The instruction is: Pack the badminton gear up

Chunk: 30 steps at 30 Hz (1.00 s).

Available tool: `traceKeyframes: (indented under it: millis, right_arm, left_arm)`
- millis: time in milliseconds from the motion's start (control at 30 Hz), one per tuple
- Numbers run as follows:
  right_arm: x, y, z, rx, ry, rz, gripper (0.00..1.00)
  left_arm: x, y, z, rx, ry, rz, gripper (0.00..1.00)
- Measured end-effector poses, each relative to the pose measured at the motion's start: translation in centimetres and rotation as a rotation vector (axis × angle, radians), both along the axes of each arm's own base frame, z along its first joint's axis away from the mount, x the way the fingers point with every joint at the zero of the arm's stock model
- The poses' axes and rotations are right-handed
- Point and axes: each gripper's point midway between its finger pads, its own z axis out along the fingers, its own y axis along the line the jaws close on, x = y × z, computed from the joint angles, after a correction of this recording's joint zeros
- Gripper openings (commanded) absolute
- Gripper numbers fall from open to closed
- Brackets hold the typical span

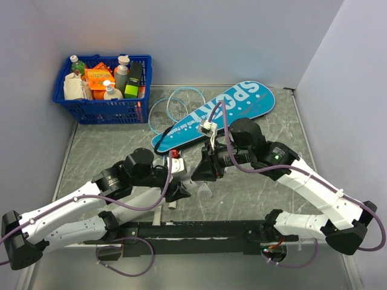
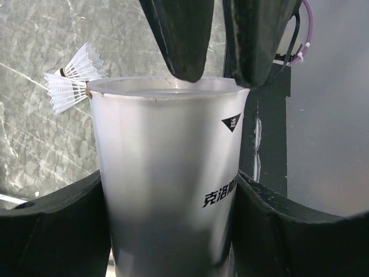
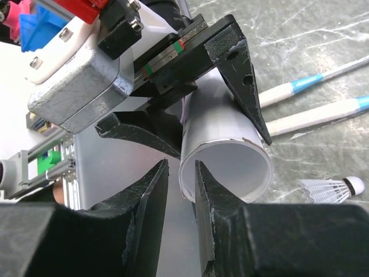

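Note:
My left gripper [image 2: 170,196] is shut on a white translucent shuttlecock tube [image 2: 167,144] and holds it with its open mouth toward my right gripper [image 3: 181,173]. The right fingers [image 2: 184,40] stand a narrow gap apart and straddle the tube's rim [image 3: 190,173], one inside and one outside, with nothing between them but the wall. Two shuttlecocks [image 2: 75,78] lie on the table behind the tube; one shows in the right wrist view [image 3: 331,189]. Two light-blue rackets [image 1: 172,106] lie beside the teal "SPORT" bag [image 1: 242,103]; their handles [image 3: 317,98] lie past the tube.
A blue basket [image 1: 103,110] of bottles and packets stands at the back left. Both arms meet over the table's near middle [image 1: 193,178]. A black rail [image 1: 199,229] runs along the near edge. Walls close the table on three sides.

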Motion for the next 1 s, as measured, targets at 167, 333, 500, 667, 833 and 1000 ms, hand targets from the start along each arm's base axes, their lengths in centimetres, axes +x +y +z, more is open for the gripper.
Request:
traceKeyframes:
  millis: [167, 333, 500, 667, 833, 1000]
  right_arm:
    - [-0.14, 0.23, -0.12, 0.000, 0.006, 0.010, 0.32]
    - [-0.31, 0.36, -0.46, -0.003, 0.015, 0.015, 0.31]
    - [-0.50, 0.62, -0.73, -0.010, 0.025, 0.024, 0.21]
    - [-0.32, 0.69, -0.84, -0.014, 0.026, 0.014, 0.00]
    - [-0.16, 0.66, -0.92, -0.019, 0.029, 0.001, 0.00]
    - [-0.29, 0.51, -0.65, -0.011, 0.022, 0.002, 0.00]
  left_arm:
    - [0.10, 0.03, -0.03, 0.001, -0.001, 0.006, 0.01]
    - [0.30, 0.07, -0.04, 0.003, -0.005, 0.017, 0.01]
    - [0.45, 0.22, 0.15, -0.001, -0.014, 0.030, 0.01]
    - [0.43, 0.30, 0.31, -0.006, -0.016, 0.033, 0.01]
    - [0.59, 0.37, 0.19, -0.003, -0.018, 0.043, 0.01]
    - [0.64, 0.28, 0.37, -0.010, -0.021, 0.044, 0.01]
